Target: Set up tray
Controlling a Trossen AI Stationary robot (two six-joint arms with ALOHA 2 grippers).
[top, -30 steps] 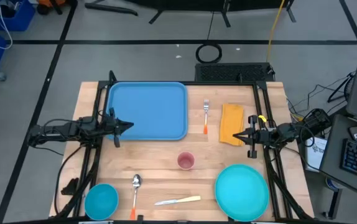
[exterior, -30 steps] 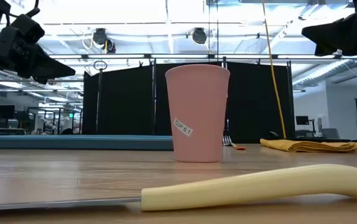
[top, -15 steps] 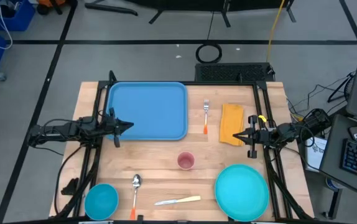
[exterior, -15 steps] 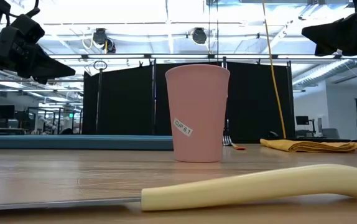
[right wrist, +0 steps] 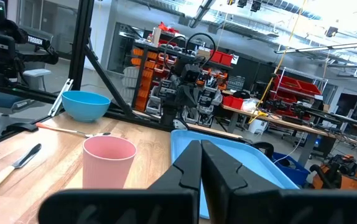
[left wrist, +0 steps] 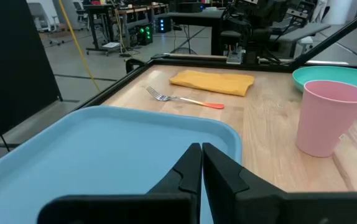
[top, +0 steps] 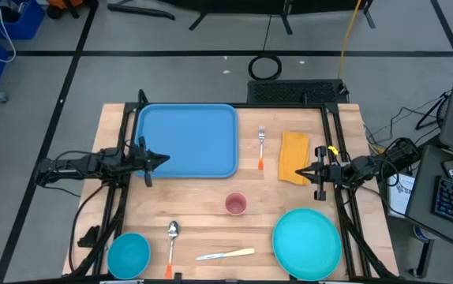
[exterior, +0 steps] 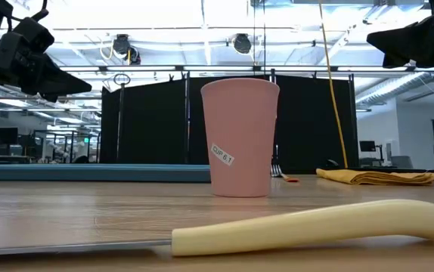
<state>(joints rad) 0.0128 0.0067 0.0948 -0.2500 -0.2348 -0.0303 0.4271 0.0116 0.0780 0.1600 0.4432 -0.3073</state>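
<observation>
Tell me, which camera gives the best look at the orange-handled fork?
The high view: the whole fork shows from above, between tray and yellow cloth. The left wrist view shows it farther off, the low view only a sliver, the right wrist view none.

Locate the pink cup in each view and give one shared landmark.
High view: pink cup centre of table, below the fork.
Low view: centre.
Left wrist view: right side.
Right wrist view: lower left.
Shared landmark: the tray, beside the cup everywhere.

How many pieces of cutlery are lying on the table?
3: an orange-handled metal fork between blue tray and yellow napkin; an orange-handled spoon beside the blue bowl; a cream-handled knife at the front edge.
</observation>
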